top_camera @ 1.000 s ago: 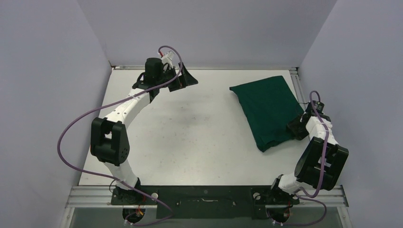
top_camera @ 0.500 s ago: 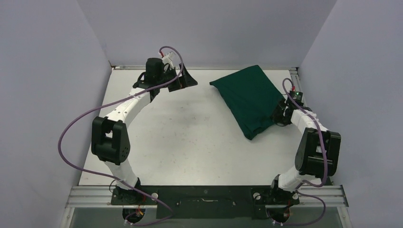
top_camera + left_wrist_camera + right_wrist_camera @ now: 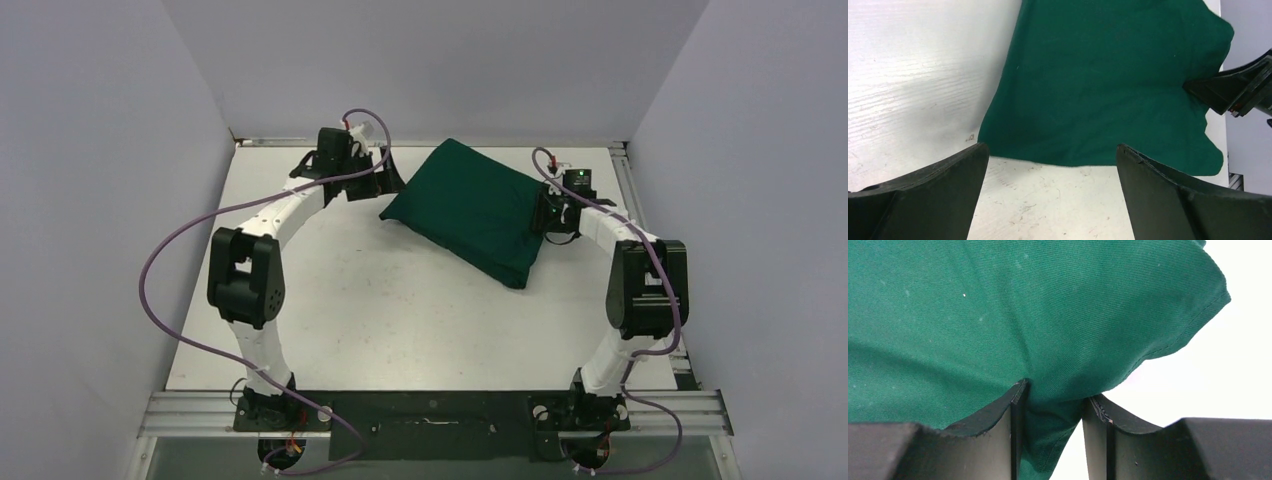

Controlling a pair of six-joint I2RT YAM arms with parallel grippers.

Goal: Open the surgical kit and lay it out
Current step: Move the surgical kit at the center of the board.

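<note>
The surgical kit (image 3: 470,210) is a closed dark green cloth bundle lying at the back middle of the white table (image 3: 400,320). The tray, forceps, tweezers and gauze packets are hidden. My right gripper (image 3: 548,215) is at the bundle's right edge; in the right wrist view it (image 3: 1053,397) is shut on a fold of the green cloth (image 3: 998,305). My left gripper (image 3: 385,170) is open and empty just off the bundle's left corner. In the left wrist view its jaws (image 3: 1053,150) stand wide apart over bare table, with the cloth edge (image 3: 1098,75) just ahead and the right gripper (image 3: 1233,90) beyond.
Grey walls close in the table on the left, back and right. A metal rail (image 3: 430,142) runs along the back edge and another (image 3: 630,190) along the right edge. The arm bases sit on a black mount (image 3: 430,412) at the near edge.
My right gripper has dragged the green bundle from the right side leftward and toward the back middle. My left gripper has shifted slightly, and the bundle now reaches it.
</note>
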